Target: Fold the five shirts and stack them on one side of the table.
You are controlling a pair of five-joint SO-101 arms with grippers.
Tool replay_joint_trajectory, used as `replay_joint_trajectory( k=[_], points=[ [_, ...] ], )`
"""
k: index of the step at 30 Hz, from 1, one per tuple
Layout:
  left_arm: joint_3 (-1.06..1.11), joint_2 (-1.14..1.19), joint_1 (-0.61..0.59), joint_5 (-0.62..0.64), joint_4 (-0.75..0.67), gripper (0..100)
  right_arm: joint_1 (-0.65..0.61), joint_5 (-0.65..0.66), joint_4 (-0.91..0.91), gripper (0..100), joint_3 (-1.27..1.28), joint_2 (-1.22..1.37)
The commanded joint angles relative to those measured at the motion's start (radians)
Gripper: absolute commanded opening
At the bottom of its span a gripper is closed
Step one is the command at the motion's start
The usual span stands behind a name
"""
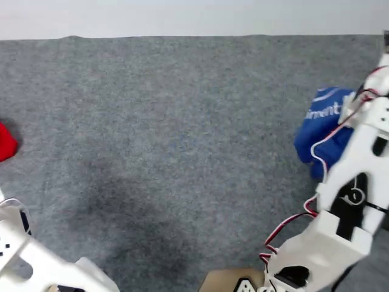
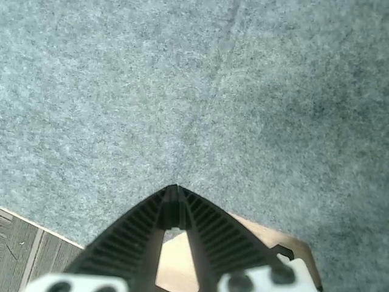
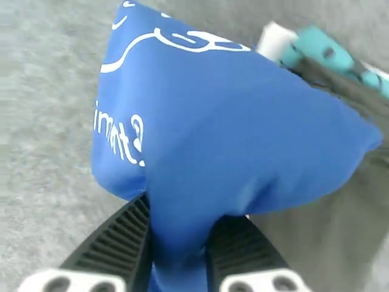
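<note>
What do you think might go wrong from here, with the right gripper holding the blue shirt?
The right gripper pinches only a bunched fold of the blue shirt, so the cloth may slip out or come undone when moved. The shirt sits close to a teal item behind it and might drag it along. The red shirt lies at the far left edge of the high view, so it is perhaps awkward to reach.
</note>
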Motion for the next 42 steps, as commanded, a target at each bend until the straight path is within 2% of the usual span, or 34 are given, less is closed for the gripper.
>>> replay_joint_trajectory(
  k=[1, 6, 14, 20, 27, 32, 34, 38, 42],
  points=[
    [-0.045, -0.018, 0.006, -0.014, -0.009, 0, 0.088, 0.012, 0.012, 0.8, -0.041, -0.064],
    [-0.044, -0.018, 0.006, -0.014, -0.009, 0, 0.177, 0.098, 0.002, 0.8, -0.035, -0.061],
    [-0.042, -0.017, 0.006, -0.015, -0.015, 0, 0.302, 0.167, -0.002, 0.8, -0.037, 0.050],
    [-0.044, -0.017, 0.006, -0.072, -0.015, 0, 0.394, 0.212, -0.093, 0.8, -0.037, 0.162],
    [-0.045, -0.017, 0.006, -0.072, -0.009, 0, 0.463, 0.242, -0.168, 0.8, -0.038, 0.243],
    [-0.045, -0.017, 0.006, -0.072, -0.011, 0, 0.466, 0.259, -0.189, 1.3, -0.040, 0.292],
    [-0.045, -0.017, 0.006, -0.072, -0.011, 0, 0.466, 0.267, -0.165, 7.4, -0.043, 0.286],
    [-0.045, -0.017, 0.006, -0.074, -0.014, 0, 0.466, 0.244, -0.097, 28.9, -0.069, 0.232],
    [-0.045, -0.017, 0.008, -0.098, -0.014, 0, 0.443, 0.206, -0.079, 37.0, -0.103, 0.165]
  ],
)
